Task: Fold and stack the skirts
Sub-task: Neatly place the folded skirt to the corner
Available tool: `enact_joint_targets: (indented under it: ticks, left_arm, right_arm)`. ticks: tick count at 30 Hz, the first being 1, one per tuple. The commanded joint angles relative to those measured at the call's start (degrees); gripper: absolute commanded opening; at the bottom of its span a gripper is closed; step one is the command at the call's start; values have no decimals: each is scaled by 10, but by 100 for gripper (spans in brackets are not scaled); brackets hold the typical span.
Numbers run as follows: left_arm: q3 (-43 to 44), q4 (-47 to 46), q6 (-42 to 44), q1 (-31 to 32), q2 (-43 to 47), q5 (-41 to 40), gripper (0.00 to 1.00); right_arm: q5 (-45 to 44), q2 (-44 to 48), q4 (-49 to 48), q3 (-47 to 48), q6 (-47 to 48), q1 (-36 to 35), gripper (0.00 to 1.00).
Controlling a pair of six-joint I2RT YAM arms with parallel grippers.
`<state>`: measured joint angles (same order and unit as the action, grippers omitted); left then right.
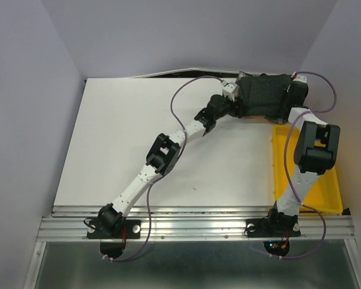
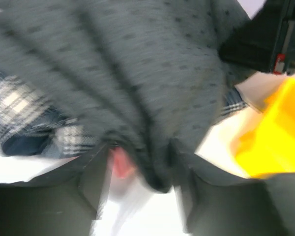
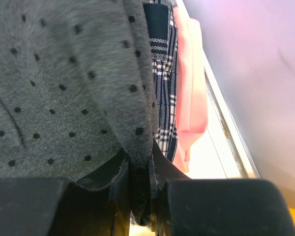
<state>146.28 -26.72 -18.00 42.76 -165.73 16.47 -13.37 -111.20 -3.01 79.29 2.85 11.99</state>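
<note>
We see a white table (image 1: 138, 138) closed in by pale lilac walls (image 1: 186, 30) at 9, 12 and 3 o'clock, with a metal rail (image 1: 198, 226) along its 6 o'clock edge. A yellow tray (image 1: 325, 192) sits at about 4 o'clock. The charcoal dotted skirt (image 1: 262, 96) lies folded in the far corner at 1 o'clock, draped over the plaid skirt (image 3: 162, 98) and the pink skirt (image 3: 191, 88). The left gripper (image 2: 140, 172) is at the pile's 9 o'clock edge. Its fingers are spread, and a fold of charcoal cloth hangs loose between them, though that view is blurred. The right gripper (image 3: 137, 172), at the 3 o'clock edge, is clamped on the charcoal hem.
</note>
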Motion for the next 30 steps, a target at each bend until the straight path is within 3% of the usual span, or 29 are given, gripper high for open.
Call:
enact_joint_targets:
  ticks: [1, 4, 7, 11, 12, 14, 20, 23, 28, 30]
  left_arm:
    - [22, -69, 16, -22, 40, -38, 77]
    - [-26, -59, 42, -25, 83, -29, 98]
    - [-72, -42, 54, -29, 143, -25, 99]
    - [-126, 42, 42, -55, 237, -6, 99]
    - [-135, 61, 42, -70, 258, -2, 99]
    - [-157, 133, 52, -86, 321, 13, 99]
    - [-255, 291, 75, -180, 498, -3, 99]
    - [-297, 379, 110, -240, 571, -13, 99]
    - [-330, 575, 222, -326, 626, -12, 99]
    - [-396, 573, 246, -354, 663, 35, 99]
  right_arm:
    - [-29, -30, -84, 12, -6, 21, 1]
    - [-18, -31, -59, 31, -10, 21, 5]
    - [-26, -23, -40, 47, -7, 21, 20]
    - [-12, 5, -6, 66, -9, 21, 65]
    - [-10, 11, 0, 71, -8, 21, 82]
    - [-7, 25, 27, 102, -7, 21, 100]
    - [9, 58, 113, 201, 57, 21, 100]
    - [82, 89, 173, 231, 100, 21, 100]
    - [317, 120, 315, 246, 124, 21, 100]
    - [330, 112, 348, 248, 118, 21, 100]
